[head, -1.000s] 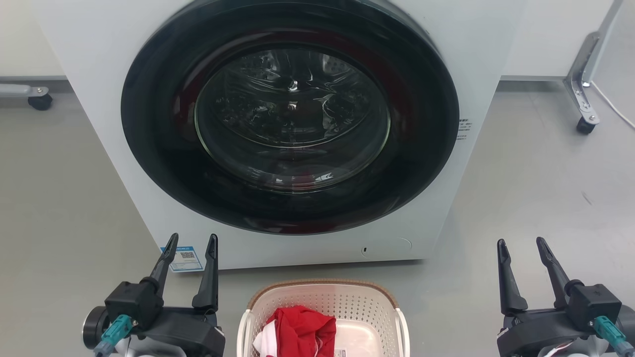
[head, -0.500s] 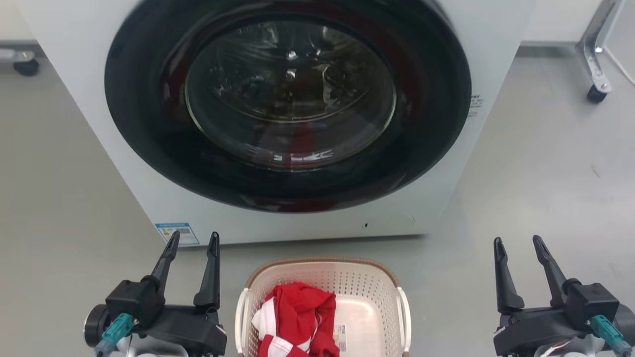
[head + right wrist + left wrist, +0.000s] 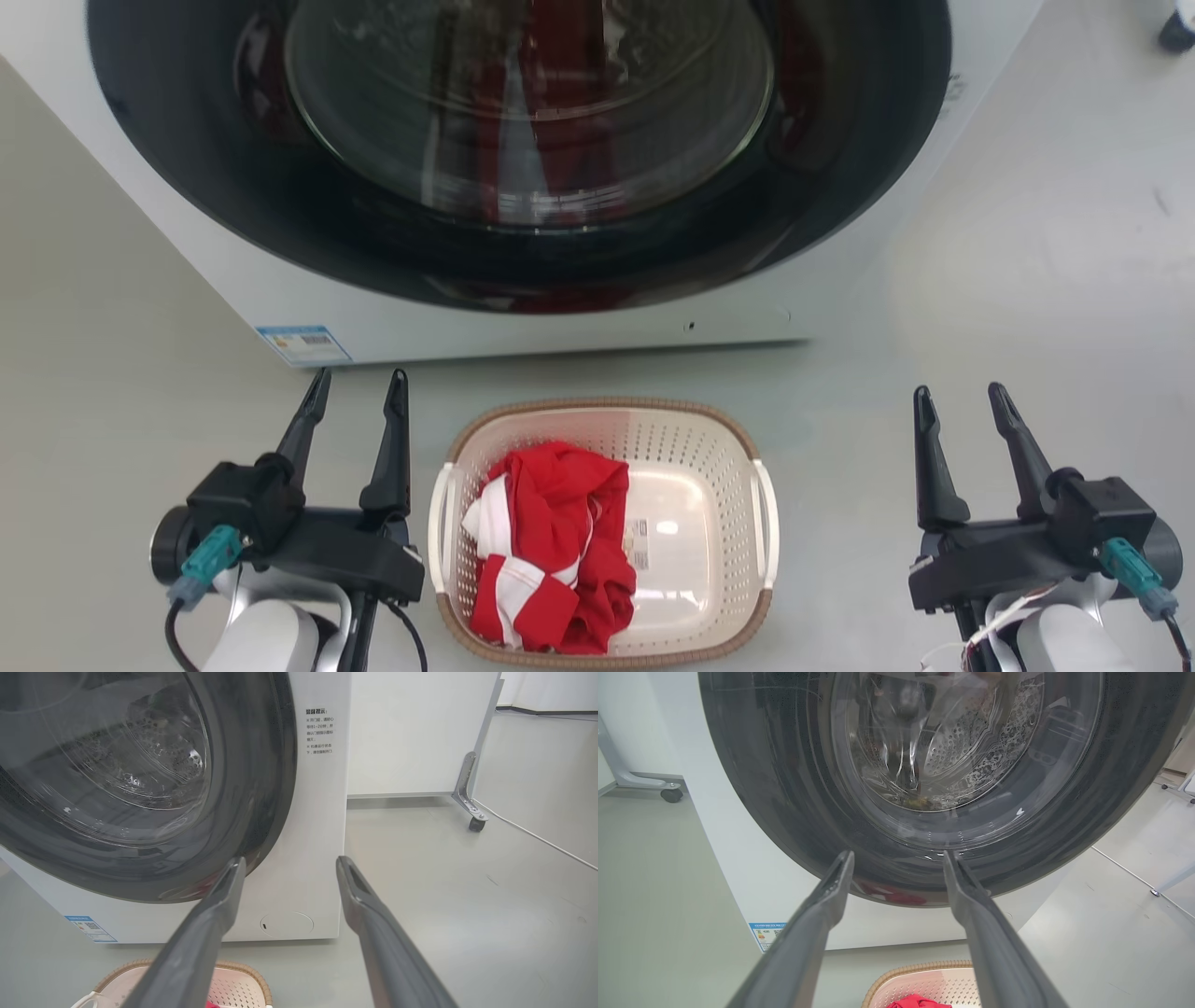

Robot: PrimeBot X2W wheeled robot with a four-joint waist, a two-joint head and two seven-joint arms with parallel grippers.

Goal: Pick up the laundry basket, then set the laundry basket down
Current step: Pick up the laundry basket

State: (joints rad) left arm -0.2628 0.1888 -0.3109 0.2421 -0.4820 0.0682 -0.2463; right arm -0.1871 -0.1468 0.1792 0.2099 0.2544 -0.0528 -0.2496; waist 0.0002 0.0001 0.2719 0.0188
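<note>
**Basket on the floor, both grippers wide and empty**

Starting nearest: got the left gripper (image 3: 360, 375) low on the left and the right gripper (image 3: 960, 390) low on the right. Both spread wide, nothing between the fingers, both pointing toward the washer.

Parked between them on the grey floor (image 3: 1027, 280), touching neither: the laundry basket (image 3: 607, 404). Cream, perforated walls, brown woven-look rim, white handles on its left and right sides. Sitting upright and flat. Loaded with a crumpled red and white garment (image 3: 551, 541) bunched into the left half, plus a small label (image 3: 639, 543) on the bare bottom just beside the cloth.

Just past the basket: white front-loading washing machine (image 3: 560, 327) with a big dark round door (image 3: 523, 112), looks shut, drum visible through the glass. Blue sticker (image 3: 303, 343) at the lower left corner of the front, little round cover (image 3: 286, 924) at the lower right, some printed text (image 3: 320, 731) to the right of the door.

Farther back, from the right wrist view: metal leg on a caster (image 3: 476, 824) and a white cable (image 3: 537, 835) running along the floor. From the left wrist view: another caster foot (image 3: 671, 795) off on the washer's other side.
</note>
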